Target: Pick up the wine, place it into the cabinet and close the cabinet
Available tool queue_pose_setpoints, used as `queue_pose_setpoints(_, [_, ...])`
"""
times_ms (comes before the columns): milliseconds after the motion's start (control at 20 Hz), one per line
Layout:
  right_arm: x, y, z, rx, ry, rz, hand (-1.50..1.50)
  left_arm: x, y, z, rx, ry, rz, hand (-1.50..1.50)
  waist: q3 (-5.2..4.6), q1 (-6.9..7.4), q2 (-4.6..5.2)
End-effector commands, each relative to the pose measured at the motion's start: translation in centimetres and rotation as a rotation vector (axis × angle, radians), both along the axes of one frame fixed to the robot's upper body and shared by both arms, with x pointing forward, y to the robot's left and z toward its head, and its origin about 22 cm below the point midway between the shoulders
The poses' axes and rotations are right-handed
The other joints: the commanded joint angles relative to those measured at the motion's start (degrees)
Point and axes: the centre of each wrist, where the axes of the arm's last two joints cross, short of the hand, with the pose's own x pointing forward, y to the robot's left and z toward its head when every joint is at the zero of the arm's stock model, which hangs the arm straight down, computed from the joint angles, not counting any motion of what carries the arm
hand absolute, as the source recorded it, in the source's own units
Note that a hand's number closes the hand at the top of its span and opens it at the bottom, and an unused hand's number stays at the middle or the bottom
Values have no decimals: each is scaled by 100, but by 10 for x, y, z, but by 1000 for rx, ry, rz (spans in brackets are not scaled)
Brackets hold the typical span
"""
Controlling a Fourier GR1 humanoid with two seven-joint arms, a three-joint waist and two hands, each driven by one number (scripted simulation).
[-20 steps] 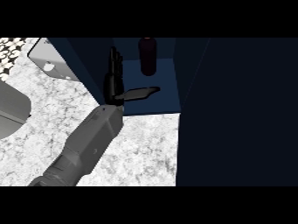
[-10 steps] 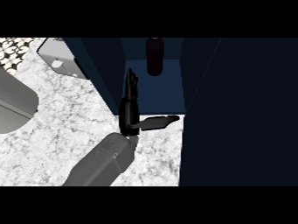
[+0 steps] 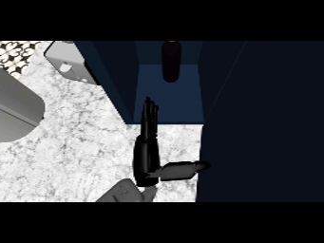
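Speckled white marble worktop [image 3: 73, 147], dark wine bottle [image 3: 170, 60] already parked inside the navy blue cabinet [image 3: 171, 97]. Black left hand [image 3: 147, 154] flat, fingers straight, probably lining up for a door push.

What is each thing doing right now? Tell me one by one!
wine bottle: standing upright inside the cabinet, not held.
cabinet: open, its dark door swung out at the right.
left robot hand: open, fingers straight, pointing at the cabinet, thumb toward the door, holding nothing.
grey appliance: sitting on the counter at the left.
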Motion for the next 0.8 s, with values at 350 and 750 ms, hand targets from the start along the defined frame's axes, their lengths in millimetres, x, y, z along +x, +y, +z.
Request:
queue_pose_setpoints(350, [-19, -5, 7, 4, -34, -1, -150, -68, 31, 43, -14, -22, 71, -150, 1, 14, 5])
queue_pose_setpoints(750, [-28, -2, 15, -22, 30, 117, -150, -89, 54, 46, -21, -41, -9, -150, -3, -23, 12])
